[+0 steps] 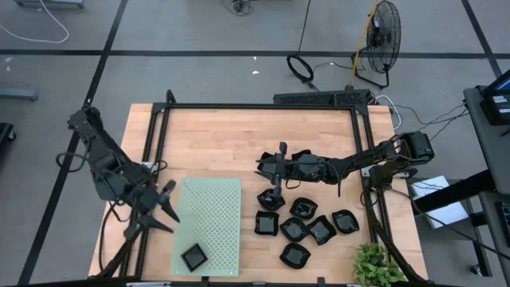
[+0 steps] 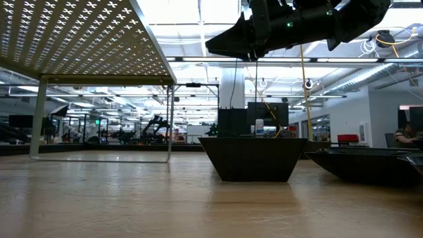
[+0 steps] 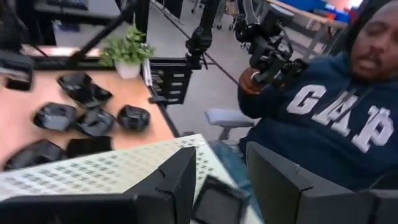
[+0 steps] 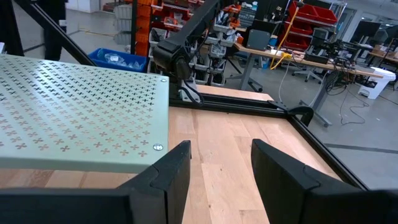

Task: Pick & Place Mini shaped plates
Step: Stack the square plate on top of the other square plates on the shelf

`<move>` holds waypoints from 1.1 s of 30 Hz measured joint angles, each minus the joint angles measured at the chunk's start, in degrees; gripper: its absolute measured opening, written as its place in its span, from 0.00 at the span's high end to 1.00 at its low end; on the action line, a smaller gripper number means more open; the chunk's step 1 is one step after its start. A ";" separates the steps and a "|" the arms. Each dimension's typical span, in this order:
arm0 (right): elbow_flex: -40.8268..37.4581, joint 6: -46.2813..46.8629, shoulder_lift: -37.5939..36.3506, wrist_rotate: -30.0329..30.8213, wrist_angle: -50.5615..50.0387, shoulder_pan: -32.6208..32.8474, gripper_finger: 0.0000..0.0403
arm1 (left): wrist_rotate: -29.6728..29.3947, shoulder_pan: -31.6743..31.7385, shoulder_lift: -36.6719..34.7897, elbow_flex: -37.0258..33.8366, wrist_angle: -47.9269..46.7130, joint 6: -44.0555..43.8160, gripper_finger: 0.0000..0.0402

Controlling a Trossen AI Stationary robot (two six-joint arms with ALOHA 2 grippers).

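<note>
Several glossy black mini plates [image 1: 307, 227] lie in a cluster on the wooden table's right near part; the left wrist view shows them too [image 3: 74, 118]. One square plate [image 1: 194, 257] sits on the pale green perforated mat [image 1: 213, 215], near its near edge, and shows between the left fingers [image 3: 217, 202]. My left gripper [image 1: 171, 206] [image 3: 221, 155] is open at the mat's left edge, apart from that plate. My right gripper [image 1: 261, 165] [image 4: 221, 146] is open, pointing toward the table's left, raised above the cluster's far-left plate [image 2: 251, 158].
A black frame [image 1: 263, 106] borders the work area. A potted plant [image 1: 374, 267] stands at the near right corner. In the left wrist view a person in a dark hoodie [image 3: 323, 118] sits just beyond the near edge. Bare wood [image 1: 223, 143] lies far of the mat.
</note>
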 joint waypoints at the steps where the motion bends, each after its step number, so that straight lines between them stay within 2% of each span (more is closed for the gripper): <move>1: 0.00 0.00 0.00 0.01 0.00 0.00 0.61 | -0.74 0.33 -0.97 -0.03 -1.22 0.44 0.63; 8: 0.00 0.00 0.00 -0.01 -0.45 0.01 0.61 | -9.72 4.02 -9.84 -5.91 -2.21 3.86 0.63; 14: 0.00 2.28 0.00 0.01 -2.97 -0.06 0.61 | -10.37 9.96 -19.56 -14.86 4.15 8.39 0.63; 20: 0.00 6.74 0.00 -0.02 -7.35 -1.38 0.61 | -10.21 17.56 -29.13 -19.30 3.34 10.37 0.63; 24: 0.08 12.97 -1.26 0.30 -15.25 -3.63 0.61 | -10.06 21.47 -33.27 -19.56 2.61 12.57 0.63; 26: 0.07 14.68 -2.59 0.27 -22.71 -4.67 0.61 | -9.96 22.80 -33.84 -19.59 2.66 14.43 0.63; 33: 0.02 11.98 -3.78 -0.08 -45.19 -4.94 0.61 | -10.62 25.23 -32.05 -19.63 2.97 19.52 0.63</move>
